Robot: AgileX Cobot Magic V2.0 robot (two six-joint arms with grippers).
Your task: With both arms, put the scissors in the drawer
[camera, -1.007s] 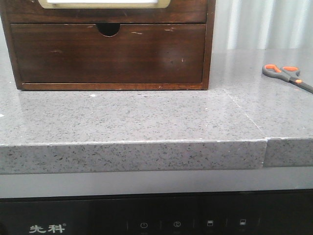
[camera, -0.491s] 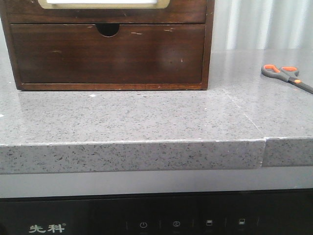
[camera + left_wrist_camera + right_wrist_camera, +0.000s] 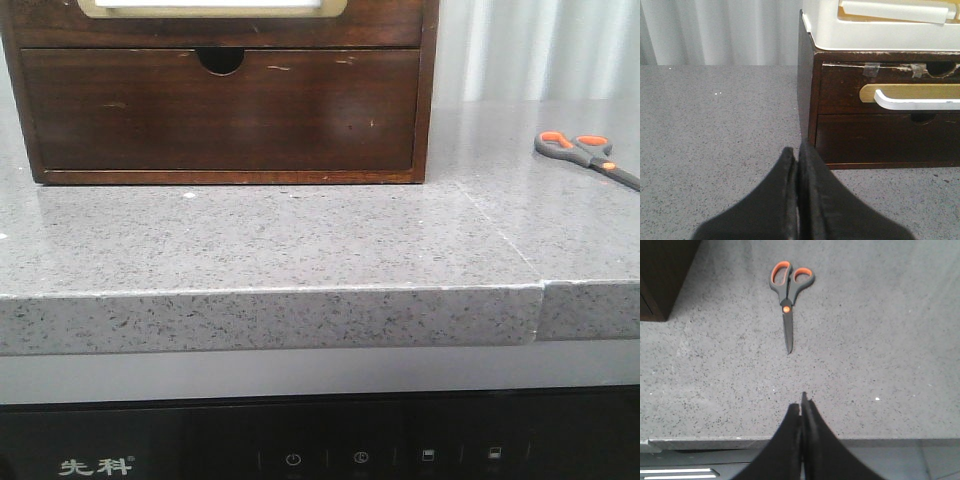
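Observation:
The scissors lie flat on the grey counter at the far right, handles toward the back, blades shut. The drawer, dark brown with a white panel in a tan frame, is shut, in the upper part of the wooden cabinet at the back left. My right gripper is shut and empty, over the counter's front edge, short of the blade tips. My left gripper is shut and empty, just off the cabinet's left front corner. Neither arm shows in the front view.
A plain lower drawer with a finger notch sits under the framed one. A white box rests on the cabinet. A seam splits the counter's front edge. A black appliance panel runs below the counter.
The front view has shifted very slightly; the scissors sit a few pixels further left than one second ago. Nothing else has changed.

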